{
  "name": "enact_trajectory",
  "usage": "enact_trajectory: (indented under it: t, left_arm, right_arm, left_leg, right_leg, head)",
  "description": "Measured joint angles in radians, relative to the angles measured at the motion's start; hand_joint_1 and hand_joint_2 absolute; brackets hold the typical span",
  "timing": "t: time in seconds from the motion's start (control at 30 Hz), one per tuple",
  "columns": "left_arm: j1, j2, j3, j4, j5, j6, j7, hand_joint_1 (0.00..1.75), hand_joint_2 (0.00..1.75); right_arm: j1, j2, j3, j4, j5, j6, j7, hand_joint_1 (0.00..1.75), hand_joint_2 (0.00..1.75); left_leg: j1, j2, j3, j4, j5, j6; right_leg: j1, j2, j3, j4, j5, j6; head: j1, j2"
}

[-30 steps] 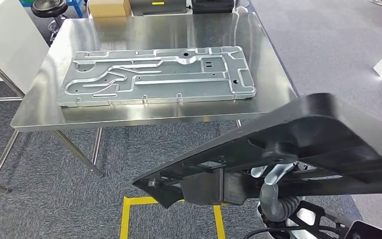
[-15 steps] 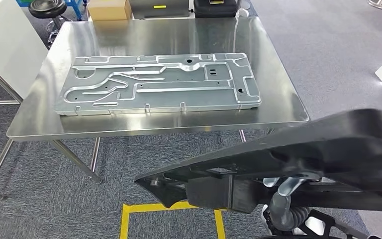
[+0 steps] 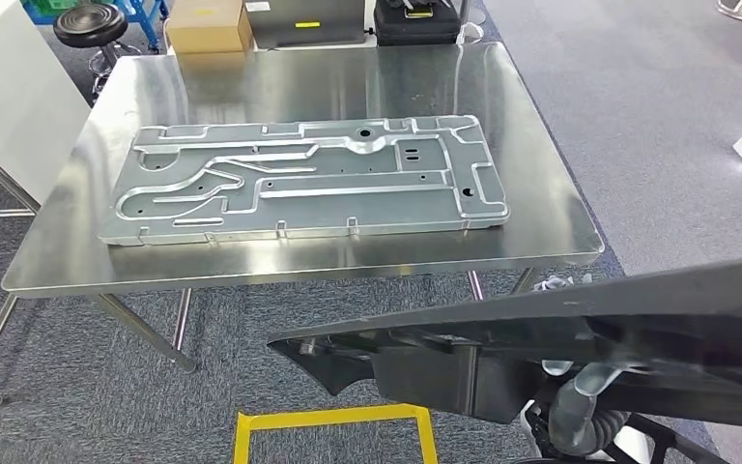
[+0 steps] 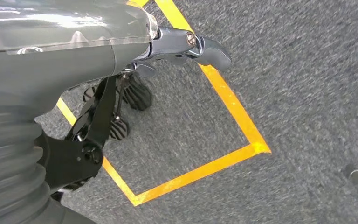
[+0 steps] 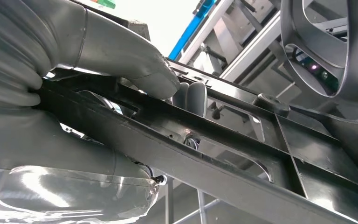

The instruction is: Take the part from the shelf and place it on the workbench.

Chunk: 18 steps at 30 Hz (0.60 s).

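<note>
The black part (image 3: 580, 333) is up in the air, low and close in the head view, a long flat ribbed frame stretching from the lower middle out past the right edge, short of the desk (image 3: 541, 208) and over the grey carpet (image 3: 213, 329). Its near end, with a blocky housing underneath, hangs just above the yellow taped square (image 3: 333, 418) on the floor. The right robot hand (image 5: 121, 60) is clamped on the part: from the right wrist view the thick grey thumb lies across the top of one black bar, and the fingers (image 5: 191, 95) curl round from the other side. In the head view that hand (image 3: 580, 372) peeks out from under the frame. The left robot hand (image 4: 135, 88) hangs over the carpet and the yellow tape, fingers loosely apart, nothing in them. Ahead, the steel desk carries a big silver stamped metal panel (image 3: 299, 179) lying flat across its middle, well apart from the black part. Beyond the far edge of the desk sit a cardboard box (image 3: 208, 24), a black stool (image 3: 87, 19) and some dark cases.
</note>
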Motion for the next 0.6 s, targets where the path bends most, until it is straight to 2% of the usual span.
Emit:
enact_trajectory:
  t: [0.07, 0.1, 0.17, 0.2, 0.23, 0.27, 0.3, 0.33, 0.37, 0.4, 0.53, 0.57, 0.6]
  left_arm:
    - [-0.001, 0.000, 0.000, 0.000, 0.000, -0.002, 0.000, 0.00, 1.75]
    - [-0.001, 0.000, 0.000, 0.000, 0.000, -0.002, 0.000, 0.00, 1.75]
    - [0.000, 0.001, 0.000, 0.000, 0.000, -0.003, 0.000, 0.00, 1.75]
    - [0.002, 0.001, 0.000, 0.000, 0.000, -0.004, 0.000, 0.00, 1.75]
    - [0.003, 0.001, 0.000, 0.000, 0.000, -0.005, 0.000, 0.00, 1.75]
    - [0.005, 0.002, 0.000, 0.000, 0.000, -0.006, 0.000, 0.00, 1.75]
    - [0.005, 0.003, 0.000, 0.000, 0.000, -0.007, -0.001, 0.00, 1.75]
    - [0.006, 0.003, 0.000, 0.000, 0.000, -0.008, -0.002, 0.00, 1.75]
    - [0.006, 0.004, 0.000, 0.000, 0.000, -0.009, -0.003, 0.00, 1.75]
    - [0.005, 0.004, 0.000, 0.000, 0.000, -0.011, -0.004, 0.00, 1.75]
    - [0.003, 0.002, 0.000, 0.000, 0.001, -0.015, -0.008, 0.00, 1.75]
    - [0.002, 0.002, 0.000, 0.000, 0.001, -0.016, -0.009, 0.00, 1.75]
    - [0.002, 0.001, 0.000, 0.000, 0.002, -0.018, -0.009, 0.00, 1.75]
  right_arm:
    - [0.000, -0.001, -0.004, -0.003, -0.001, 0.001, 0.000, 1.75, 1.75]
    - [0.000, -0.002, -0.005, -0.004, -0.001, 0.001, 0.000, 1.75, 1.75]
    - [0.001, -0.002, -0.007, -0.004, 0.001, 0.002, 0.000, 1.75, 1.75]
    - [0.002, -0.003, -0.009, -0.005, 0.003, 0.002, 0.000, 1.75, 1.75]
    - [0.003, -0.003, -0.011, -0.006, 0.008, 0.001, 0.000, 1.75, 1.75]
    - [0.003, -0.003, -0.012, -0.009, 0.014, 0.000, 0.000, 1.75, 1.75]
    - [0.003, -0.003, -0.012, -0.014, 0.021, -0.004, 0.000, 1.75, 1.75]
    - [0.003, -0.003, -0.013, -0.019, 0.028, -0.010, 0.000, 1.75, 1.75]
    - [0.003, -0.003, -0.012, -0.024, 0.034, -0.018, 0.000, 1.75, 1.75]
    - [0.002, -0.004, -0.012, -0.030, 0.040, -0.028, 0.000, 1.75, 1.75]
    - [-0.003, -0.012, 0.002, -0.049, 0.055, -0.079, 0.000, 1.75, 1.75]
    - [-0.007, -0.017, 0.005, -0.052, 0.056, -0.095, 0.000, 1.75, 1.75]
    - [-0.012, -0.024, 0.008, -0.052, 0.055, -0.112, 0.000, 1.75, 1.75]
  left_leg:
    - [0.000, 0.001, -0.017, 0.053, -0.026, -0.008]
    - [0.002, 0.001, -0.048, 0.112, -0.050, -0.011]
    - [0.004, 0.001, -0.131, 0.247, -0.095, -0.017]
    - [0.005, 0.001, -0.161, 0.285, -0.095, -0.019]
    - [0.005, 0.001, -0.173, 0.282, -0.073, -0.020]
    - [0.006, 0.001, -0.166, 0.241, -0.032, -0.020]
    - [0.007, 0.002, -0.145, 0.174, 0.018, -0.019]
    - [0.006, 0.002, -0.120, 0.106, 0.055, -0.017]
    - [0.004, 0.002, -0.099, 0.055, 0.076, -0.012]
    - [0.003, 0.002, -0.088, 0.026, 0.082, -0.007]
    - [0.004, 0.001, -0.074, 0.009, 0.069, 0.017]
    - [0.005, 0.002, -0.068, 0.005, 0.066, 0.023]
    - [0.006, 0.002, -0.063, 0.002, 0.064, 0.028]
  right_leg:
    - [-0.006, -0.001, 0.018, -0.013, -0.004, -0.010]
    - [-0.007, -0.003, 0.026, -0.016, -0.008, -0.014]
    - [-0.007, -0.004, 0.037, -0.016, -0.019, -0.019]
    - [-0.007, -0.004, 0.044, -0.016, -0.025, -0.019]
    - [-0.007, -0.003, 0.052, -0.016, -0.031, -0.018]
    - [-0.007, -0.001, 0.063, -0.015, -0.039, -0.017]
    - [-0.007, -0.001, 0.074, -0.015, -0.048, -0.014]
    - [-0.005, 0.000, 0.084, -0.014, -0.057, -0.009]
    - [-0.003, 0.000, 0.090, -0.013, -0.065, -0.004]
    - [-0.001, 0.001, 0.094, -0.012, -0.071, 0.001]
    - [-0.003, -0.001, 0.096, 0.000, -0.089, 0.021]
    - [-0.004, -0.003, 0.083, 0.031, -0.104, 0.027]
    - [-0.006, -0.004, 0.056, 0.083, -0.126, 0.032]
  head:
    - [0.000, 0.000]
    - [0.000, 0.000]
    - [0.000, 0.000]
    - [0.000, 0.000]
    - [0.000, 0.000]
    - [0.000, 0.000]
    - [0.000, 0.000]
    - [0.000, 0.000]
    - [0.000, 0.000]
    - [0.000, 0.000]
    - [0.000, 0.000]
    - [0.000, 0.000]
    - [0.000, 0.000]
